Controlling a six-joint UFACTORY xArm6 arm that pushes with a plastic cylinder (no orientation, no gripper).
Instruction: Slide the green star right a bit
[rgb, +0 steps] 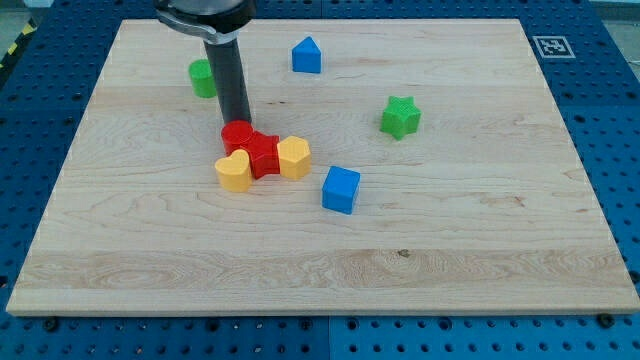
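The green star lies on the wooden board, right of centre in the upper half. My tip is well to the star's left, at the top edge of a red round block. That red block sits in a tight cluster with a red star-like block, a yellow heart-like block and a yellow hexagonal block.
A green round block sits at the upper left, partly behind the rod. A blue house-shaped block lies near the top centre. A blue cube lies right of and below the cluster. A marker tag is at the board's top right corner.
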